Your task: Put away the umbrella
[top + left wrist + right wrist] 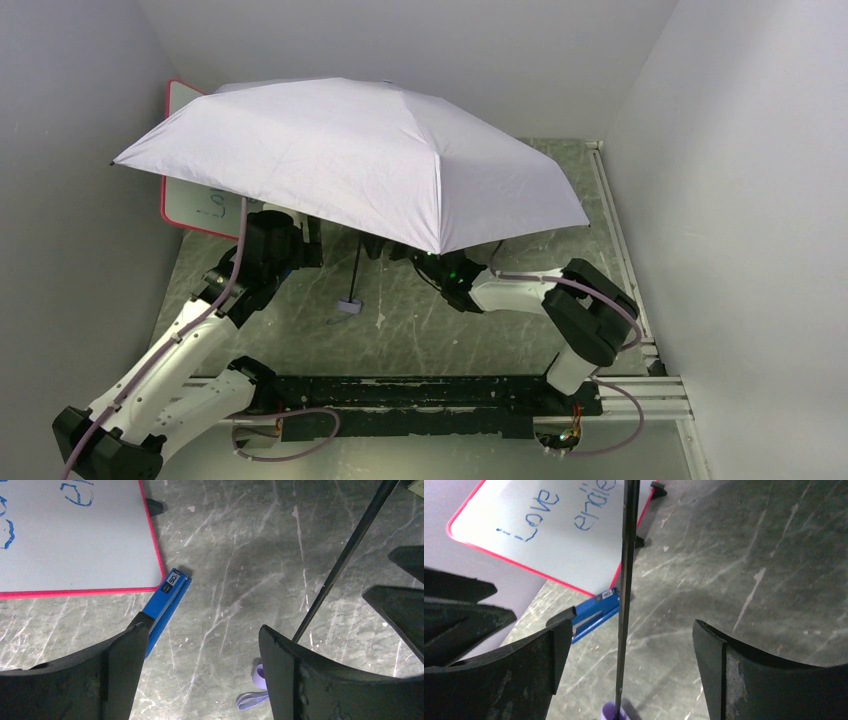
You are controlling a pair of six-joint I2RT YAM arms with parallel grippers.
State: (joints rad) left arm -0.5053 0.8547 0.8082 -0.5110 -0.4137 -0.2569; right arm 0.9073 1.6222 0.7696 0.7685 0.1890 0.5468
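Your right tool (631, 625) has its jaws spread wide and grips nothing. The umbrella (350, 160) has its black shaft (626, 555) running straight through that gap, nearer the finger at the view's left and touching neither. Your left tool (202, 635) is also spread wide with nothing in it. The shaft passes just outside its view-right finger, not between the jaws.

The umbrella is fully opened out, with the canopy spanning over both tools (both tool tips are partly visible from the top view). The grey handle (347, 307) sits low by the counter (240, 555), between the two arms. The lavender wrist loop (252, 697) lies on the counter right beside the left tool's view-right finger.

In the way:
- The red-framed whiteboard (75, 535) is ahead-left of the left tool.
- A blue bar-shaped item (167, 597) runs from the whiteboard's corner down to the left tool's other fingertip.
- The canopy's edge overhangs the whiteboard.
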